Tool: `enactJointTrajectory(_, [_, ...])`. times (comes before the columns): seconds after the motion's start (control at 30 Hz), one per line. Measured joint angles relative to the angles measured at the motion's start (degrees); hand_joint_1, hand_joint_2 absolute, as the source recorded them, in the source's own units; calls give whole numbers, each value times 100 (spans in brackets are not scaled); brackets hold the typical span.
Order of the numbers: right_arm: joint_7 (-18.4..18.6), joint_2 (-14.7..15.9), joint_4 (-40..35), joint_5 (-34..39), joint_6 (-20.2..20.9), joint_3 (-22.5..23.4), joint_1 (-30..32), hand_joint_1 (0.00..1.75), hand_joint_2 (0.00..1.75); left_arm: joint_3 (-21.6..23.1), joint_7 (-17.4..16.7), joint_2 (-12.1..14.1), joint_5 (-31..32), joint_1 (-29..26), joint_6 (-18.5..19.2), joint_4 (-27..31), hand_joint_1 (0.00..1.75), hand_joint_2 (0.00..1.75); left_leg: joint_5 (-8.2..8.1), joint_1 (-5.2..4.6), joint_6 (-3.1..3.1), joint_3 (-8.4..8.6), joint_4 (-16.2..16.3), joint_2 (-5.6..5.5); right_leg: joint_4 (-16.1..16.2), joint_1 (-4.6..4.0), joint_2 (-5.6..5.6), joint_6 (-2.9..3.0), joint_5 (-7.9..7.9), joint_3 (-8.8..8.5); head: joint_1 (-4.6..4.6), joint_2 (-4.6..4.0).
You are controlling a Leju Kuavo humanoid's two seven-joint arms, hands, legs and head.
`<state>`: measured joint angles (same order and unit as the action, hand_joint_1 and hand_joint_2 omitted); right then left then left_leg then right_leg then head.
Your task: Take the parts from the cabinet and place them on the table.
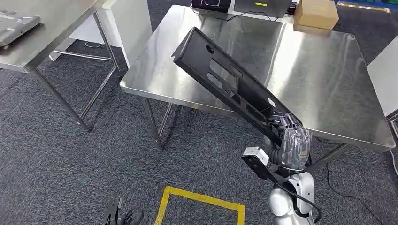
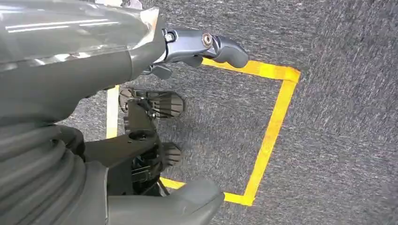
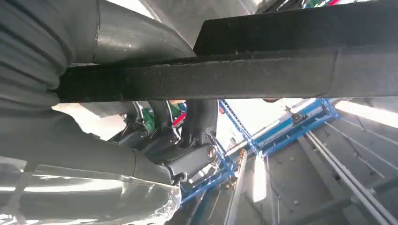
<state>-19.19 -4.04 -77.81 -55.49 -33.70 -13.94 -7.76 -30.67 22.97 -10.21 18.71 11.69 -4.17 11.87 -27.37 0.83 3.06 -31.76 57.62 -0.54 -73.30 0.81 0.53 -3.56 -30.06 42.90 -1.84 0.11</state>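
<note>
A long black part (image 1: 225, 82) with several cut-out slots hangs tilted over the near half of the steel table (image 1: 319, 84). Its far end points up and to the left. My right hand (image 1: 287, 133) grips the part's near end just past the table's front edge. In the right wrist view the black part (image 3: 244, 77) runs across the picture with my dark fingers (image 3: 187, 145) wrapped under it. My left hand (image 1: 119, 218) hangs low beside my body, above the carpet. In the left wrist view the left hand (image 2: 141, 70) has its fingers apart and holds nothing.
A cardboard box (image 1: 315, 13) and a black cable stand at the table's far edge. A second steel table (image 1: 51, 33) at the upper left carries a grey piece (image 1: 14, 26). A yellow tape square (image 1: 202, 202) marks the dark carpet in front of me.
</note>
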Motion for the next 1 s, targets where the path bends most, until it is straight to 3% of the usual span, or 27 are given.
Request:
enactJointTrajectory(0.07, [11, 2, 0, 2, 0, 0, -10, 175, 175, 2, -4, -18, 0, 0, 0, 2, 0, 175, -98, 10, -30, 145, -1, -8, 968, 2, -13, -84, 546, -365, 9, 0])
enactJointTrajectory(0.1, [11, 2, 0, 0, 0, 0, -15, 175, 175, 2, -4, -31, 0, -1, 0, 2, 0, 175, -154, 10, -58, 215, -7, -8, 1488, -1, -37, -99, 828, -563, 18, 0])
enactJointTrajectory(0.17, [11, 0, 0, 2, 0, -4, -23, 175, 175, 4, -11, -31, 0, 9, -2, 2, 0, 175, -231, -11, -142, 248, -26, 4, 1604, -64, -82, 137, 590, -626, 35, 0])
enactJointTrajectory(0.2, [13, -7, 0, 0, 0, -4, -12, 175, 175, 4, -24, -33, 0, 4, -4, 2, 0, 175, -226, -13, -182, 308, -36, 10, 1647, -96, -69, 182, 703, -682, 22, 0])
enactJointTrajectory(0.27, [22, 0, 0, 2, 0, 11, -7, 175, 175, 4, -28, -42, 0, -4, -2, 4, 0, 175, -243, -20, -232, 384, -11, 29, 1689, -38, -35, 260, 709, -794, 22, 0])
enactJointTrajectory(0.33, [20, -17, -2, 2, -4, 15, -32, 175, 175, 4, -28, -39, 0, 19, -2, 15, 0, 175, -296, -7, -264, 123, 467, 36, 1719, 0, -34, 331, 661, -909, 1, 0])
enactJointTrajectory(0.4, [20, -24, -2, 4, -4, 15, -24, 175, 175, 4, -28, -39, 0, 12, -2, 15, 0, 175, -621, -8, -307, -436, 1324, 36, 1736, -4, -34, 400, 607, -978, 5, 0])
enactJointTrajectory(0.43, [20, -24, 0, 4, -4, 15, -19, 175, 175, 4, -28, -39, 0, -1, -2, 15, 0, 175, -813, -5, -328, -689, 1631, 36, 1736, -8, -31, 412, 574, -1001, -2, 0])
enactJointTrajectory(0.47, [20, -24, 0, 4, -4, 15, -6, 175, 175, 4, -28, -39, 0, -11, -2, 15, 0, 175, -875, -4, -330, -867, 1745, 36, 1735, -10, -26, 410, 540, -1033, 2, 0])
enactJointTrajectory(0.5, [20, -24, 0, 4, -4, 17, -1, 175, 175, 4, -28, -39, 0, -13, -2, 15, 0, 175, -726, -4, -320, -912, 1602, 37, 1735, -10, -11, 407, 507, -1077, -6, 0])
enactJointTrajectory(0.53, [20, -26, 0, 4, -4, 17, 0, 175, 175, 4, -28, -37, 0, -13, -2, 15, 0, 175, -430, -5, -304, -826, 1264, 37, 1737, -9, -2, 392, 474, -1130, -6, 0])
enactJointTrajectory(0.6, [20, -31, 0, 4, -4, 17, 1, 175, 175, 4, -31, -28, 2, -12, -2, 18, 0, 175, 302, -4, -251, -424, 230, 38, 1739, -8, 15, 352, 390, -1247, -17, 0])
enactJointTrajectory(0.63, [20, -31, 0, 4, -4, 17, 0, 175, 175, 4, -33, -24, 7, -11, -2, 17, 0, 175, 352, -17, -211, -364, -4, 36, 1724, -29, 22, 316, 355, -1273, -17, 0])
enactJointTrajectory(0.67, [20, -31, 0, 4, -7, 20, -2, 175, 175, 4, -37, -24, 7, -1, -2, 18, 0, 175, 57, -39, -184, -364, 24, 35, 1746, -56, 44, 277, 317, -1264, -2, 0])
enactJointTrajectory(0.77, [20, -42, -2, 4, -11, 22, 9, 175, 175, 4, -42, -26, 7, -7, -7, 20, 0, 175, 229, -48, -34, -274, -57, 25, 1643, -75, 42, 141, 350, -1326, -13, 0])
enactJointTrajectory(0.83, [17, -37, -4, -4, -11, 20, 12, 175, 175, 4, -42, -31, 7, 1, -9, 22, 0, 175, 237, -25, 32, -111, -74, 34, 1396, -41, 7, 108, 170, -1227, 0, 0])
enactJointTrajectory(0.93, [15, -37, -2, -4, -13, 15, 27, 175, 175, 7, -46, -31, 7, 2, -15, 22, 0, 175, 167, -32, 51, -91, -63, 22, 125, -22, 3, 148, -303, -429, 31, 0])
enactJointTrajectory(0.97, [18, -35, 2, -4, -11, 17, 49, 175, 175, 7, -52, -28, 7, -6, -28, 22, 0, 175, 141, -32, 46, -74, -62, 15, -79, -16, 2, 115, -347, -239, 29, 0])
enactJointTrajectory(1.0, [17, -28, 4, -4, -13, 17, 66, 175, 175, 7, -52, -28, 7, -12, -42, 22, 0, 175, 104, -32, 36, -36, -62, 2, 2, -11, 1, 85, -279, -184, 31, 0])
